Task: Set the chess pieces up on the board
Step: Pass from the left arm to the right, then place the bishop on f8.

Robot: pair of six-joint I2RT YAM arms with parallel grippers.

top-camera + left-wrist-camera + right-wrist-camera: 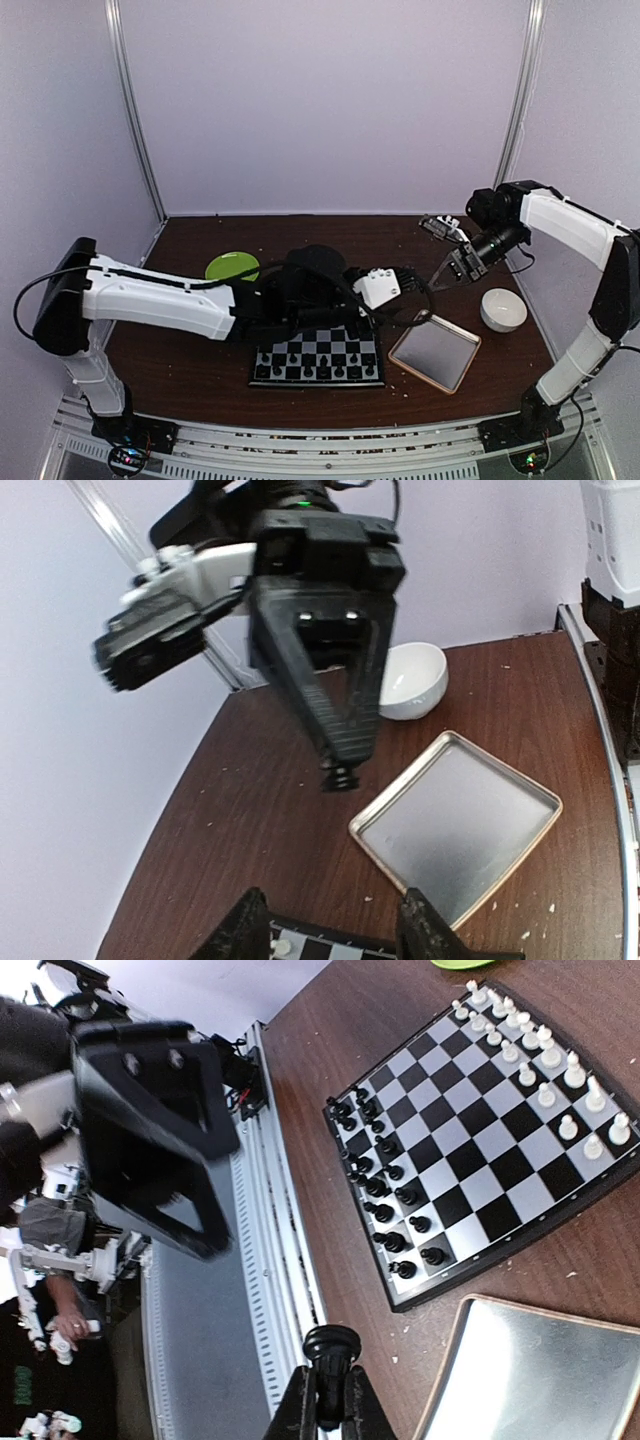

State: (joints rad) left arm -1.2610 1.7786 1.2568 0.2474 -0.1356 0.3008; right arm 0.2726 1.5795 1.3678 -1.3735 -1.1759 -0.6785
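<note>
Right wrist: right claw (330,1378) pinches black piece (330,1345); left claw (333,912) agape; tray (460,815) beside board (480,1130).

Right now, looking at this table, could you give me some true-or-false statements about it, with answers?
The right end effector grips a black chess piece. True.
The metal tray is full of pieces. False: it lies empty.
The white bowl sits on the board. False: it stands on the table, beside the tray.
White pieces stand along one edge of the board. True.
The left end effector clamps a piece. False: it is open and empty.
</note>
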